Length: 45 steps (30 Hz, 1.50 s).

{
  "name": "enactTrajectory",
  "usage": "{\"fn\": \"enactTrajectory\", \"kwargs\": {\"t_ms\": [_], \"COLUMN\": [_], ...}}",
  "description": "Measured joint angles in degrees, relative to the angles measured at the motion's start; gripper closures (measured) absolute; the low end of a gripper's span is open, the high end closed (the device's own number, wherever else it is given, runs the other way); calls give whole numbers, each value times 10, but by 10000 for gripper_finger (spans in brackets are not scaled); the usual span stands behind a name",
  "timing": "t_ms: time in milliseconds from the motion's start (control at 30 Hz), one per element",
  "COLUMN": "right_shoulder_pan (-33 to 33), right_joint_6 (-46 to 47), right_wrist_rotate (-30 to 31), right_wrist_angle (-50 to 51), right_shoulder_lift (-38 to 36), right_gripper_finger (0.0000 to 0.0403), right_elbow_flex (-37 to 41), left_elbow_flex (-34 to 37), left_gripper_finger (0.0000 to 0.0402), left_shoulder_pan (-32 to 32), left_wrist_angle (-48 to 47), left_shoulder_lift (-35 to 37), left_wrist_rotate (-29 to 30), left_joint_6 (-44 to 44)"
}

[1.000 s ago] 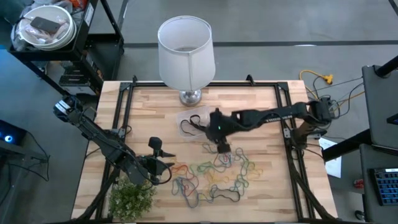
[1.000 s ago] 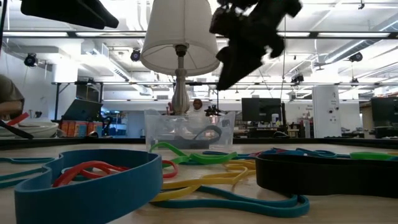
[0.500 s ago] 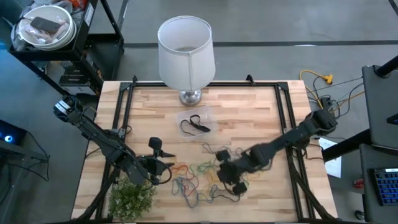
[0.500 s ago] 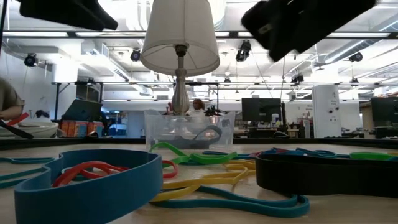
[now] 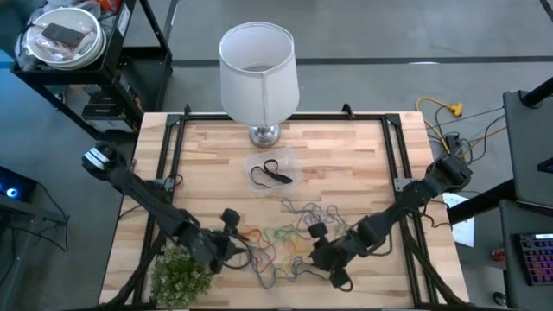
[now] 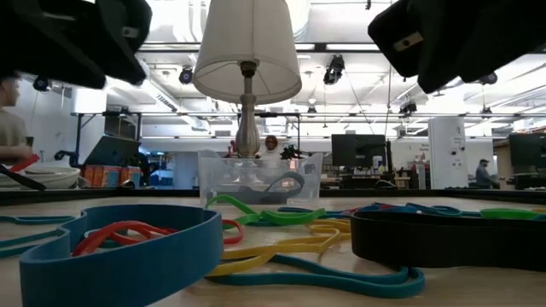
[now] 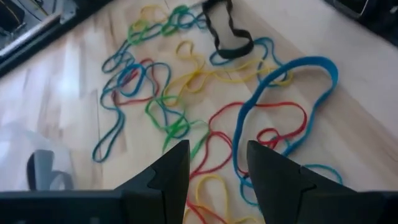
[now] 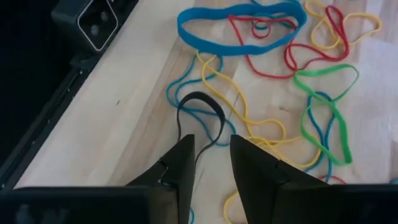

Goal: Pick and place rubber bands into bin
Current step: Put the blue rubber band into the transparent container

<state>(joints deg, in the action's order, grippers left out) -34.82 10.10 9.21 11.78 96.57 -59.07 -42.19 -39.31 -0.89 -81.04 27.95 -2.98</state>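
Over the near half of the table (image 5: 346, 147), both arms reach in low toward the spread of rubber bands (image 5: 294, 246). From the near left side the left arm reaches diagonally in over the table's left rail; its left gripper (image 5: 232, 246) sits at the left edge of the spread, beside a small green plant (image 5: 183, 275) at the near left corner. In the left wrist view its two dark fingers (image 7: 171, 171) stand apart with nothing between them — red, yellow and blue loops lie on the wood below the gap, touching neither finger as far as can be seen.

From the right rail the right arm stretches low and diagonally toward the near middle, right gripper (image 5: 327, 255) at the near right part of the spread. In its wrist view the fingers (image 8: 180, 165) show a narrow gap between them; a thin black band (image 8: 200, 118) lies on the wood just ahead of the tips. Whether the tips touch it, cannot tell. Nothing seen held.

Containers: the bin (image 5: 275, 172) — clear, shallow — stands at the table's middle, farther back than the spread and just in front of the base of a white lamp (image 5: 258, 69). Black band(s) lie inside it; the low view shows a grey loop in it too.

Most bands lie loose on the table, well apart from the bin.

No legible writing or labels.
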Motion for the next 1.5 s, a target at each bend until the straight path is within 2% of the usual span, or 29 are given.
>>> {"fn": "enactTrajectory", "kwargs": {"t_ms": [200, 333, 433, 667, 933, 1200, 1500], "right_shoulder_pan": [-1, -2, -2, -2, -2, -2, -2], "right_joint_6": [-9, -10, -11, -11, -11, -8, -6], "right_wrist_rotate": [0, 0, 0, -1, -2, -2, -2], "right_wrist_angle": [-8, -8, -6, -4, -2, -2, -1], "right_shoulder_lift": [0, 0, -1, -1, -2, -2, -2], "right_gripper_finger": [317, 323, 326, 331, 322, 329, 335], "right_elbow_flex": [5, 5, 7, 9, 10, 10, 12], "left_elbow_flex": [-26, -48, -58, -91, -151, -215, -214], "left_gripper_finger": [257, 257, 257, 257, 257, 265, 310], "left_shoulder_pan": [15, 38, 59, 110, 112, 122, 132], "left_wrist_angle": [38, 38, 33, -8, -60, -136, -148], "left_shoulder_lift": [-74, -89, -89, -96, -160, -232, -237], "left_wrist_rotate": [-3, -13, -45, -175, -228, -234, -255], "left_joint_6": [-38, -61, -88, -111, -111, -108, -82]}}
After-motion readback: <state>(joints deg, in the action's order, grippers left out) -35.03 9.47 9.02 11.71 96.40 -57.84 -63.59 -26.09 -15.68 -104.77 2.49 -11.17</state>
